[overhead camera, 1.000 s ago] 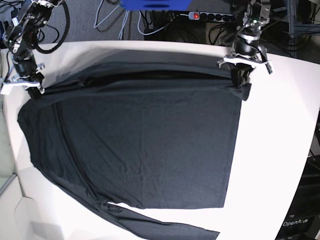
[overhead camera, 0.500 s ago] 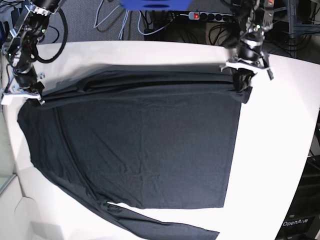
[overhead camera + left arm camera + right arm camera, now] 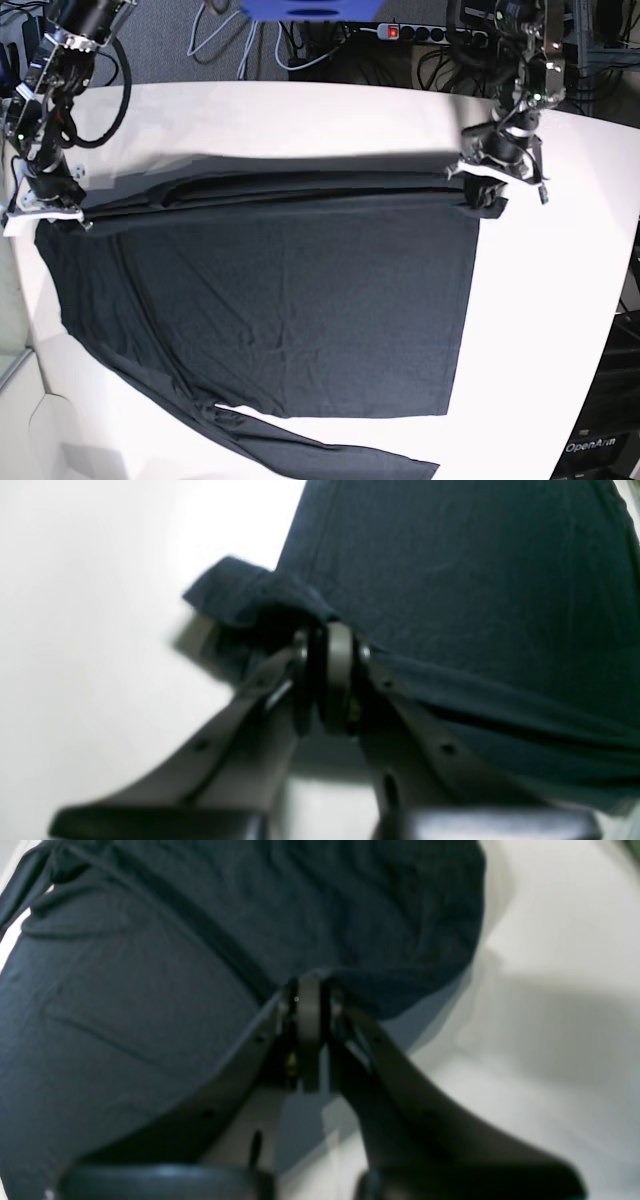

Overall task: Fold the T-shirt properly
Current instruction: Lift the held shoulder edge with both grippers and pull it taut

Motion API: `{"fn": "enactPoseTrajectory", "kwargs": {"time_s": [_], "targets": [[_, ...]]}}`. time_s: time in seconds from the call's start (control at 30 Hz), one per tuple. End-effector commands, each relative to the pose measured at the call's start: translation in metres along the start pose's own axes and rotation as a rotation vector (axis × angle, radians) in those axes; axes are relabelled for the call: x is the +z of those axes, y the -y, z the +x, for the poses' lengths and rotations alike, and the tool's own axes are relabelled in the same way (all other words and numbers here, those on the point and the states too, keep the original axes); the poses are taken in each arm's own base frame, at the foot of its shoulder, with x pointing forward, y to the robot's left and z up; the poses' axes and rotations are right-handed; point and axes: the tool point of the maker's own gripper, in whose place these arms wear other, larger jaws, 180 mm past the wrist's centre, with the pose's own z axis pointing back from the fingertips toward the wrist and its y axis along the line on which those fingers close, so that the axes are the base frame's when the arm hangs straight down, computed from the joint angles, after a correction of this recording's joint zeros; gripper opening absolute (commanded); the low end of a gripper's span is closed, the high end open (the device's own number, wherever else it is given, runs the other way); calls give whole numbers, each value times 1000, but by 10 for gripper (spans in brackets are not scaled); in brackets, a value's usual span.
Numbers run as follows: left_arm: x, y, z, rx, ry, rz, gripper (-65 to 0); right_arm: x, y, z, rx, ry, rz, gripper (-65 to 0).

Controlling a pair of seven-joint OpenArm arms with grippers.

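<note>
- The table [image 3: 560, 300] is white, and the shirt [image 3: 290, 300] covers most of it, lying flat with its body spread toward you and one sleeve trailing off at the near edge.
- The far edge of the shirt is raised off the table as a taut band running from one arm to the other; a shadow beneath it shows it hangs clear.
- Your left gripper [image 3: 492, 185] holds the corner on the base view's right. In the left wrist view [image 3: 327, 645] its jaws are pressed together with a nub of black cloth sticking out past them.
- Your right gripper [image 3: 52, 205] holds the opposite corner. In the right wrist view [image 3: 307, 995] its jaws are likewise clamped on a fold of cloth.
- I judge you are in the first fold: the far edge is gripped at both ends and poised over the body.
- Next, carry both corners toward the near hem at an even pace, keep the band level and taut, and only release once the edges line up.
- Watch the loose sleeve; it may need tucking in afterward.
</note>
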Motion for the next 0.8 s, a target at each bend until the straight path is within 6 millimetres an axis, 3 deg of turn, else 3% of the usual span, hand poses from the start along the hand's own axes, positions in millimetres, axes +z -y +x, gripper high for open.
{"fn": "enactPoseTrajectory", "kwargs": {"time_s": [0.0,0.37,0.63,0.77], "targets": [[-2,3,17,-18,46,-10,-612,1,-2,18,24,53,-7,-650],[-24,29,44,-28,11,-66,-612,-12,-35,32,106,82,25,-650],[-40,25,44,-16,-36,-53,-612,-39,-33,27,85,22,16,-650],[-46,25,50,-11,-30,-51,-612,-44,-34,34,86,27,18,-650]]}}
